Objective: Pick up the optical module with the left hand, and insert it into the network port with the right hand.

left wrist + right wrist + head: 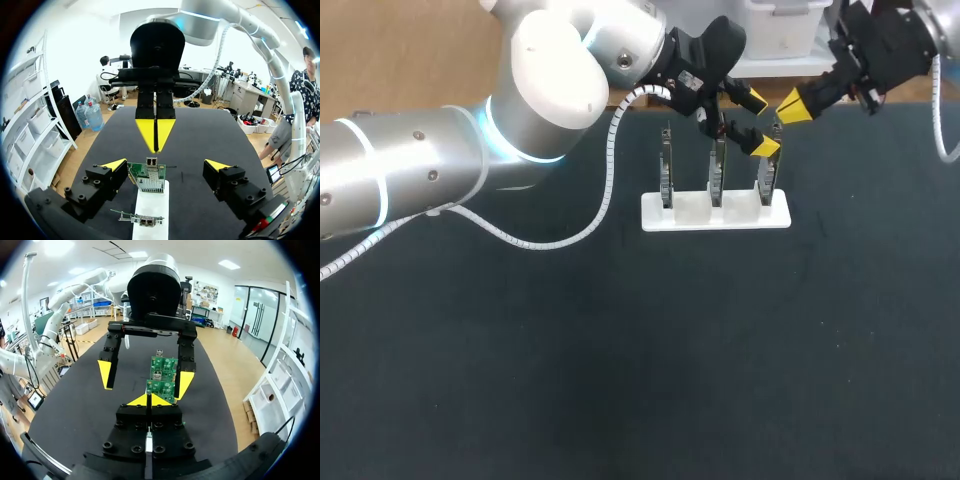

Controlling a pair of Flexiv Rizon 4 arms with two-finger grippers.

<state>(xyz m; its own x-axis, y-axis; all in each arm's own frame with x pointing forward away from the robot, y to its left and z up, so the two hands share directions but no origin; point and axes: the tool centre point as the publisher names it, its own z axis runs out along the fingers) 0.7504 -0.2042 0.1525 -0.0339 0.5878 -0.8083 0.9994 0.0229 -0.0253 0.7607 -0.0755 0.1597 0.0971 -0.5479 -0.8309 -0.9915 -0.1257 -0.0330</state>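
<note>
Both near the white rack [715, 215]: left pincer [761, 124] gapes wide, right pincer [148, 400] pinched closed.

Bright, even light falls from overhead; the matte black surface [620, 380] soaks it up (only faint shadows there), while the left arm [550, 70] gleams softly.

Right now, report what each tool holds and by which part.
Nothing: left tool is open, fingers either side of a card; right tool is shut, tips together, with nothing seen between them.
</note>
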